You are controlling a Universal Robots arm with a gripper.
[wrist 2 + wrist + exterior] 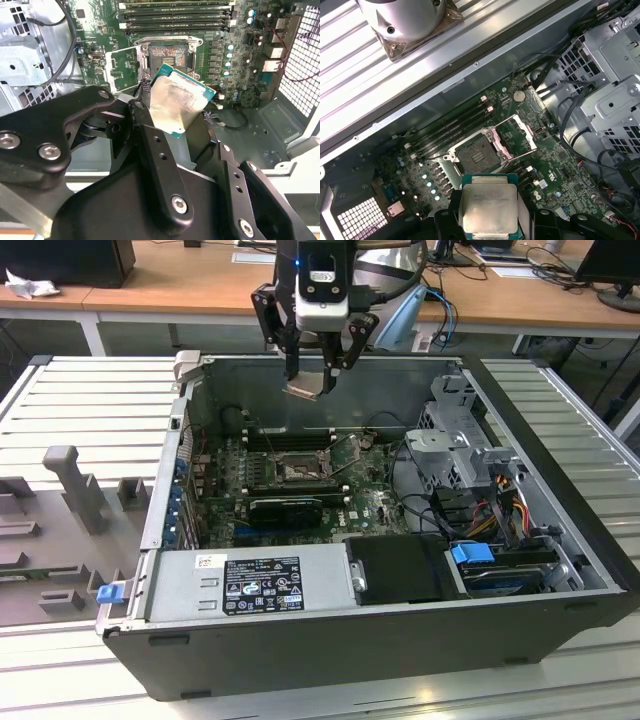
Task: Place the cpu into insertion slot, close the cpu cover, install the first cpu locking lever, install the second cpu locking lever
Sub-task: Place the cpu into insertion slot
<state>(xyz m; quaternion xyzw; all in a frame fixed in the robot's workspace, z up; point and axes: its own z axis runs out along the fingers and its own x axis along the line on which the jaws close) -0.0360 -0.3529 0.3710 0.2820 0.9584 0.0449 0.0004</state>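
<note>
Your cpu point(307, 386) point(177, 102) point(488, 207) sits clamped in the claw point(310, 380) point(488, 222), silvery face outward. The black fingers point(445, 222) press on two opposite edges. It hangs in the air, well above the insertion slot point(297, 469) point(167, 52) point(479, 157) and touching nothing else.

The slot lies bare, its greyish pin field exposed. The cpu cover point(120, 67) point(516, 135) appears to be swung up and open beside it, though its exact angle is hard to judge.

Just beyond the slot you have the long black memory slots point(287, 437) point(175, 15) point(452, 127). More black memory slots sit on the near side in the exterior view. All of these are on the green motherboard point(370, 502) at the bottom of the open computer case point(400, 660).

Watch the perforated metal drive cage point(455, 440) point(610, 75) toward the exterior view's right, where loose dark cables point(570, 112) curl close to the board. A grey power supply point(250, 585) fills the near corner. The case rests on a ribbed metal tabletop point(90, 390), with grey moulded fixtures point(75, 485) at the exterior view's left.

The arm points straight down. The claw hovers over the inside of the case, with the cpu slightly tilted.
</note>
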